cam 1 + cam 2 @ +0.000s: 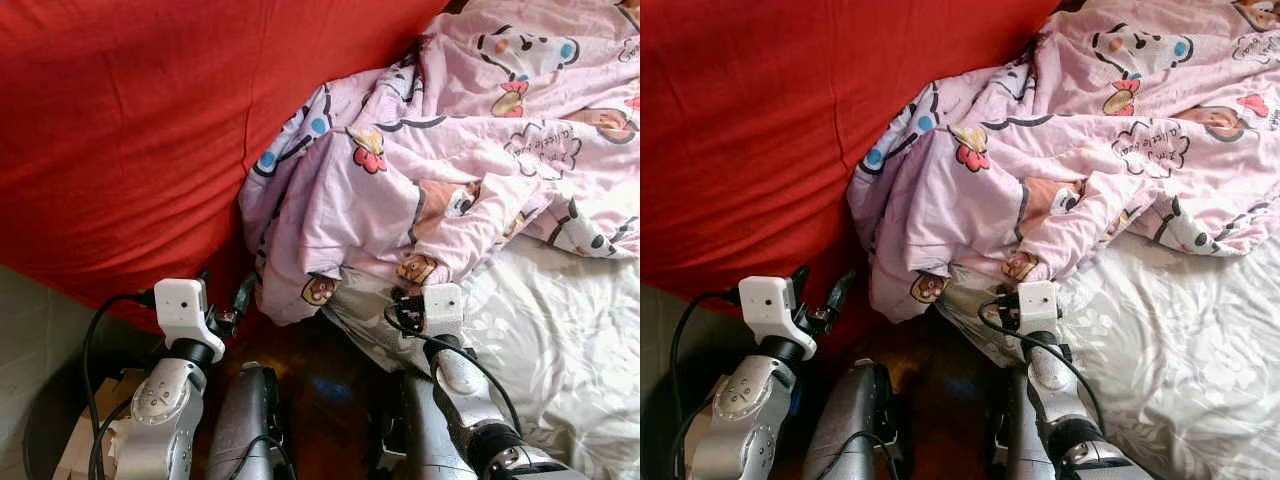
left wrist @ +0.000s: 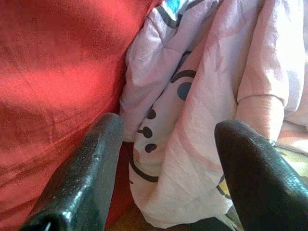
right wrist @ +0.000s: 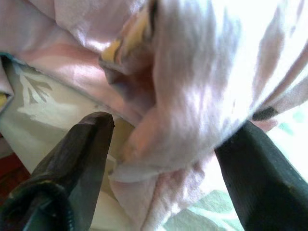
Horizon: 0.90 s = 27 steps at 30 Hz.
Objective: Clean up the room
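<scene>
A pink quilt (image 1: 440, 160) printed with cartoon figures lies bunched on the bed, its lower corner hanging over the bed's edge. My left gripper (image 1: 228, 295) is open beside that hanging corner, right where the quilt (image 2: 192, 96) meets the red cover (image 2: 57, 72). My right gripper (image 3: 173, 130) is also open, its fingers standing either side of a thick fold of the quilt's lower hem (image 3: 192, 96). In the head views the right gripper's fingertips are tucked under the quilt edge above its white wrist block (image 1: 442, 306).
A red cover (image 1: 130, 130) fills the left and back. A white patterned sheet (image 1: 560, 330) covers the mattress on the right. Dark wooden floor (image 1: 320, 370) shows between my arms. A pale box (image 1: 85, 440) stands at the lower left.
</scene>
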Available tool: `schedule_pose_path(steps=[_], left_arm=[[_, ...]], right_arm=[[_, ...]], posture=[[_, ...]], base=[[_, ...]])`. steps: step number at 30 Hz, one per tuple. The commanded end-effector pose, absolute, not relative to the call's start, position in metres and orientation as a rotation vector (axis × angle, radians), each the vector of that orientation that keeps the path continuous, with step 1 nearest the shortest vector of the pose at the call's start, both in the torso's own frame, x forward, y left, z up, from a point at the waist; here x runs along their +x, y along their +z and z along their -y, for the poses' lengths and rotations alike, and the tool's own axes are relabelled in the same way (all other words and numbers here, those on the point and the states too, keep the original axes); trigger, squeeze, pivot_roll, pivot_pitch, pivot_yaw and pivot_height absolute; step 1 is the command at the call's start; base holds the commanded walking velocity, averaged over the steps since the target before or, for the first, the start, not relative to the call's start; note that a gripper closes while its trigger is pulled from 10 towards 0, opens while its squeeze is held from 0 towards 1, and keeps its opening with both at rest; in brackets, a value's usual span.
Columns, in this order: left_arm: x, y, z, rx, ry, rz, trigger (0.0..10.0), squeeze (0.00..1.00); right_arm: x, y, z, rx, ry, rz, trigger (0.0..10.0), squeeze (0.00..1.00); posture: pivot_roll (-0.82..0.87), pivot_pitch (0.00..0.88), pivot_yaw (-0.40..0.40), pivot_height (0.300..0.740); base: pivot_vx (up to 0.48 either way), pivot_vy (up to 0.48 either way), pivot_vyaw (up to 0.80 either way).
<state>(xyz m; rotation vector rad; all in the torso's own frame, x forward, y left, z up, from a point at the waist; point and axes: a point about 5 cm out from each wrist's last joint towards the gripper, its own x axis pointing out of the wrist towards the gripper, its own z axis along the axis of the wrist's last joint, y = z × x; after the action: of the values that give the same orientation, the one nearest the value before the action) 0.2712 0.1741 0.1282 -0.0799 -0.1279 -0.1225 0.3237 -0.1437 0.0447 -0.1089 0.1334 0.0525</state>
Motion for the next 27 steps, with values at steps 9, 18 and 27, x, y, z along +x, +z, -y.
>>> schedule_pose_path(steps=[9, 18, 27], left_arm=[[0.2646, 0.1192, -0.1764, -0.079, -0.111, 0.076, 10.0, 0.00], [0.2632, 0.1169, -0.1766, -0.078, -0.106, 0.066, 10.0, 0.00], [0.2618, 0.1146, -0.1776, -0.079, -0.099, 0.060, 10.0, 0.00]], right_arm=[[0.3093, 0.0219, 0.1419, -0.115, 0.058, -0.252, 10.0, 0.00], [0.3091, 0.0206, 0.1402, -0.114, 0.055, -0.266, 0.0, 0.00], [0.3090, 0.0200, 0.1395, -0.113, 0.052, -0.272, 0.0, 0.00]], posture=[[0.09, 0.427, 0.025, 0.622], [0.09, 0.429, 0.023, 0.622], [0.09, 0.430, 0.021, 0.622]], base=[[0.000, 0.000, 0.00], [0.000, 0.000, 0.00], [0.000, 0.000, 0.00]])
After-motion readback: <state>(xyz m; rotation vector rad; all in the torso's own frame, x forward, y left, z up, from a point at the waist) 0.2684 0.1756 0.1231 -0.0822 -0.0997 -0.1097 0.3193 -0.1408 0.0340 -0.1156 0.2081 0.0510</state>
